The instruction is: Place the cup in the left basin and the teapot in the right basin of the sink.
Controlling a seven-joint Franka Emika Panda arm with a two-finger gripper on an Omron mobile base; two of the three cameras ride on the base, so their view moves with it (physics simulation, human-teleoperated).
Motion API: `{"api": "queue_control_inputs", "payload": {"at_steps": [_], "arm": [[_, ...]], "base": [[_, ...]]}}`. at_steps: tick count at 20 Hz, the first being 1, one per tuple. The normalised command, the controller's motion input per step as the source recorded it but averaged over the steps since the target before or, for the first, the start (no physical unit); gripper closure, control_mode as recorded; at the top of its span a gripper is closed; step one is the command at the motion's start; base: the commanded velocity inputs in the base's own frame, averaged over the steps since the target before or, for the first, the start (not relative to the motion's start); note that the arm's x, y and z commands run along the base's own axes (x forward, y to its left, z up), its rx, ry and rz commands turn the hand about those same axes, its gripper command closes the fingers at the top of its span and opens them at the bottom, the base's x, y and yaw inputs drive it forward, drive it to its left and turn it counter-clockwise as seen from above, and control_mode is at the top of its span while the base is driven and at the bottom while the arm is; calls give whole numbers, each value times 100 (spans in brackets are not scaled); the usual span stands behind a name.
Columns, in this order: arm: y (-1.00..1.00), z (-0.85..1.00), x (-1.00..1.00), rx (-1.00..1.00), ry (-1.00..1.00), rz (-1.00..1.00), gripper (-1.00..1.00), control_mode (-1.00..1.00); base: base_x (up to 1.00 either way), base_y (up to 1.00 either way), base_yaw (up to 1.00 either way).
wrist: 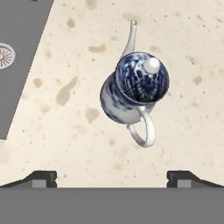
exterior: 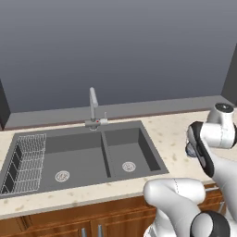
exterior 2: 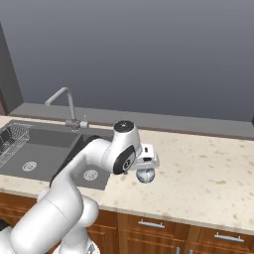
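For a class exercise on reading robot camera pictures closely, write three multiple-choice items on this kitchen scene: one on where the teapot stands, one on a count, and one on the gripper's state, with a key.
1. Where is the teapot?
A. On the counter right of the sink
B. In the left basin
C. Held in the gripper

2. How many round drains show in the sink?
A. One
B. Two
C. Three

3. How does the gripper stand?
A. Shut on the teapot
B. Shut on nothing
C. Open above the teapot

Key:
1 A, the teapot sits on speckled stone beside the sink's edge.
2 B, one drain lies in the left basin and one in the right basin.
3 C, the hand view shows both fingertips wide apart with the teapot between and beyond them, untouched.
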Motion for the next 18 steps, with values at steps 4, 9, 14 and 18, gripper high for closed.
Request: {"api": "queue_control_inputs", "payload": {"at_steps": [4, 9, 14, 18], "arm": [[-22, -14, 1, 0, 0, 0, -100, -100], [-12, -13, 11, 0, 0, 0, -100, -100], [-12, -11, 18, 0, 1, 0, -100, -100], [-16, -11, 13, 0, 1, 0, -100, -100]], "base": [[0, 0, 0], [0, 0, 0], [0, 0, 0], [0, 0, 0]]}}
